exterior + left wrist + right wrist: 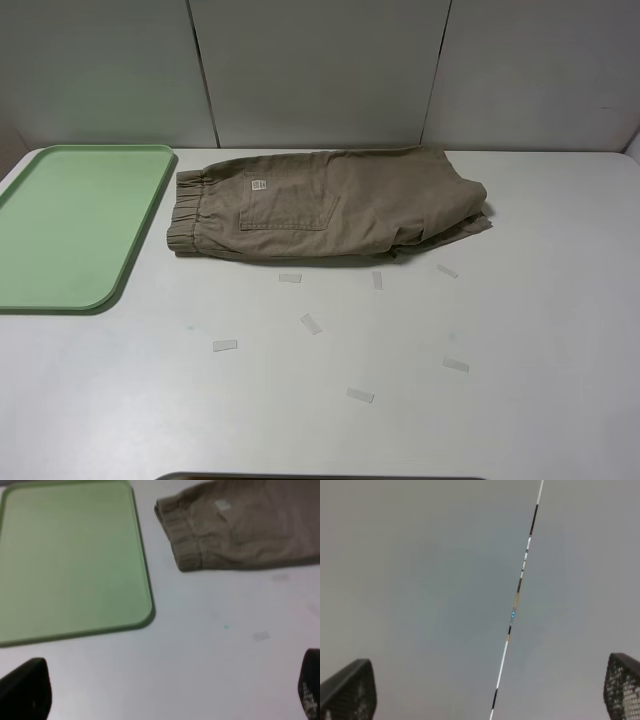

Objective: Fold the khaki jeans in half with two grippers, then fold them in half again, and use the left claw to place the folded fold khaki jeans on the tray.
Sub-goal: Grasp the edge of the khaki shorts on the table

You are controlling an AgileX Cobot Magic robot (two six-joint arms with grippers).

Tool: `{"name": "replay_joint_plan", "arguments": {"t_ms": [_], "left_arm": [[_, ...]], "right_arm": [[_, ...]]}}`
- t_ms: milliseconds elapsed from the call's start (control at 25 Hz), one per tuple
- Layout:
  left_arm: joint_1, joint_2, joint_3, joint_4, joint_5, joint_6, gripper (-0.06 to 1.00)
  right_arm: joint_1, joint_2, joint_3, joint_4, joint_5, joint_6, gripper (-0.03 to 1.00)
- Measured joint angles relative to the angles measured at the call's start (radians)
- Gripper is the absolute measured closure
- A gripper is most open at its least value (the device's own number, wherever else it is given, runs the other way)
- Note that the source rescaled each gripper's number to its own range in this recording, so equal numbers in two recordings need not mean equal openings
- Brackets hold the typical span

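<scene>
While the left gripper and right gripper both stand wide open and empty, the khaki jeans lie folded on the white surface, just beside the green tray.

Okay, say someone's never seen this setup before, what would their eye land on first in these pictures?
The khaki jeans stand out most, lying across the back middle of the white table with their gathered waistband turned toward the left. Next is the mint-green tray at the table's left edge, close beside that waistband, with nothing on it. Small pale tape strips dot the table in front of the jeans.
</scene>
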Motion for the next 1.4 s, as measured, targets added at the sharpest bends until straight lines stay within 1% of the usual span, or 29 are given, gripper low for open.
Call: {"name": "replay_joint_plan", "arguments": {"t_ms": [240,360,560,680,880,1040,1160,1400], "left_arm": [[0.0,0.002,0.163,-0.001,-0.003,0.005,-0.05],[0.0,0.002,0.215,-0.015,-0.017,0.005,-0.05],[0.0,0.003,0.248,-0.024,-0.079,0.006,-0.05],[0.0,0.003,0.255,-0.024,-0.095,0.007,-0.05],[0.0,0.003,0.255,-0.023,-0.096,0.009,-0.05],[0.0,0.003,0.255,-0.023,-0.097,0.009,-0.05],[0.0,0.002,0.255,-0.023,-0.097,0.009,-0.05],[0.0,-0.137,0.256,-0.023,-0.1,0.009,-0.05]], "right_arm": [[0.0,0.0,0.0,0.0,0.014,0.0,-0.03],[0.0,0.0,0.0,0.0,0.017,0.0,-0.03],[0.0,0.0,0.0,0.0,0.018,0.0,-0.03],[0.0,0.003,0.0,0.0,0.018,0.0,-0.03],[0.0,0.015,0.001,0.0,0.025,0.0,-0.03],[0.0,0.027,0.001,0.0,0.061,0.0,-0.03],[0.0,0.042,0.001,0.004,0.067,0.0,-0.03],[0.0,0.082,0.001,0.02,0.082,0.0,-0.03]]}}
